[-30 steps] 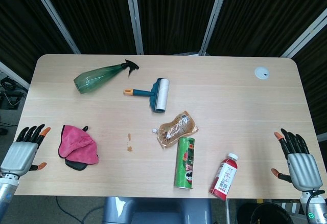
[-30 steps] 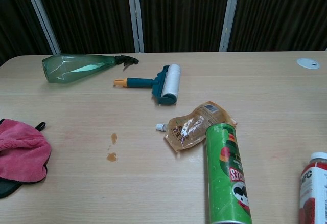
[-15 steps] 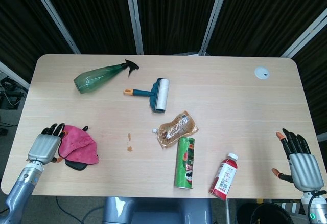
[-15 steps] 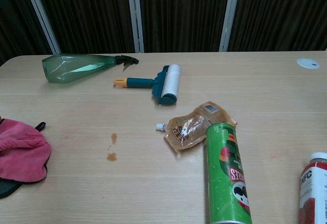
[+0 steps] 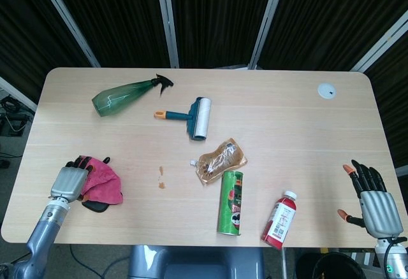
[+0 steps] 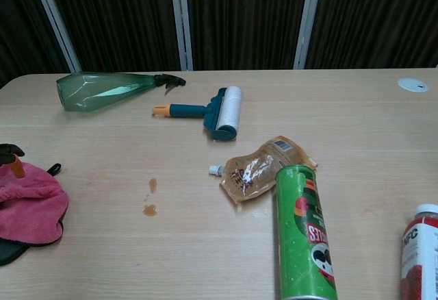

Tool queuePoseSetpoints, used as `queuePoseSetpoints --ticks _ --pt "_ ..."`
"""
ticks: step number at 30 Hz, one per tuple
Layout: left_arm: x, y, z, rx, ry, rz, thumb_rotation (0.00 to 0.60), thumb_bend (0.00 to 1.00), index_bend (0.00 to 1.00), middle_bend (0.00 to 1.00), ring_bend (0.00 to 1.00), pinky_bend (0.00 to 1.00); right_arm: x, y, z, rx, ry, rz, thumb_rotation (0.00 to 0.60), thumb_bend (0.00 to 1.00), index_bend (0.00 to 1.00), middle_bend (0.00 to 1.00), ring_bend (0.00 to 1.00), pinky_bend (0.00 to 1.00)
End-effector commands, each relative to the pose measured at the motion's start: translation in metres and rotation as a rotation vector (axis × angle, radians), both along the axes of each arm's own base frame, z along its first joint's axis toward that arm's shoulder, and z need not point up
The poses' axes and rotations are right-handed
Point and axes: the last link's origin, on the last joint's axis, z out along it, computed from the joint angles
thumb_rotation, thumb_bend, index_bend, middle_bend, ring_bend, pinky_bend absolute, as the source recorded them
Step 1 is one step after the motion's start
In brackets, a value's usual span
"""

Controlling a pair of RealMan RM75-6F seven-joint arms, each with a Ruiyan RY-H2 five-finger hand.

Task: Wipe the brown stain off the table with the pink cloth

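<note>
The pink cloth (image 5: 103,182) (image 6: 29,207) lies crumpled at the table's left front, on top of a flat black pad (image 5: 95,206). My left hand (image 5: 71,178) sits over the cloth's left edge, fingers stretched toward it; only its fingertips (image 6: 9,155) show at the chest view's left edge. I cannot see a grip on the cloth. The brown stain (image 5: 161,177) (image 6: 149,198) is a few small drops to the right of the cloth. My right hand (image 5: 372,200) hangs open over the table's right front corner, holding nothing.
A green spray bottle (image 5: 124,94) and a lint roller (image 5: 191,116) lie at the back. A clear snack pouch (image 5: 220,160), a green chip can (image 5: 231,202) on its side and a red bottle (image 5: 279,220) lie right of the stain. A white disc (image 5: 326,90) sits far right.
My left hand has moved right from beside the table's left edge onto the left side of the pink cloth. The right hand has barely shifted.
</note>
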Motion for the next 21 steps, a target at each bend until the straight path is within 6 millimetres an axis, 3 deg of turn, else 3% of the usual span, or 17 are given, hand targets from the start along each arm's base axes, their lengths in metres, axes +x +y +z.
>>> queuePoseSetpoints --ticks 1,3,7,10,13,21 --pt "0.004 0.002 -0.007 -0.007 -0.001 -0.008 0.6 0.1 0.29 0.07 0.07 0.2 0.0 0.0 0.0 0.003 -0.009 -0.005 0.6 0.0 0.1 0.0 0.0 0.0" --pt "0.007 0.002 -0.012 -0.006 -0.007 -0.01 0.6 0.16 0.34 0.11 0.1 0.23 0.0 0.0 0.0 0.002 -0.016 -0.007 0.6 0.0 0.1 0.0 0.0 0.0" --pt "0.014 0.002 -0.018 0.025 -0.04 -0.034 0.6 0.4 0.64 0.38 0.31 0.42 0.0 0.0 0.002 -0.005 -0.028 -0.003 0.6 0.0 0.1 0.0 0.0 0.0" --pt "0.018 0.002 -0.02 0.048 -0.057 -0.067 0.6 0.57 0.78 0.51 0.44 0.52 0.0 0.0 0.003 -0.013 -0.039 -0.004 0.6 0.0 0.1 0.0 0.0 0.0" --pt "0.023 0.003 -0.02 0.069 -0.085 -0.093 0.6 0.65 0.85 0.57 0.5 0.57 0.0 0.001 0.003 -0.016 -0.045 -0.004 0.6 0.01 0.1 0.0 0.0 0.0" --pt "0.063 0.027 -0.011 0.132 -0.204 -0.169 0.6 0.66 0.86 0.58 0.51 0.58 0.001 0.0 0.002 -0.014 -0.056 -0.008 0.6 0.01 0.1 0.0 0.0 0.0"
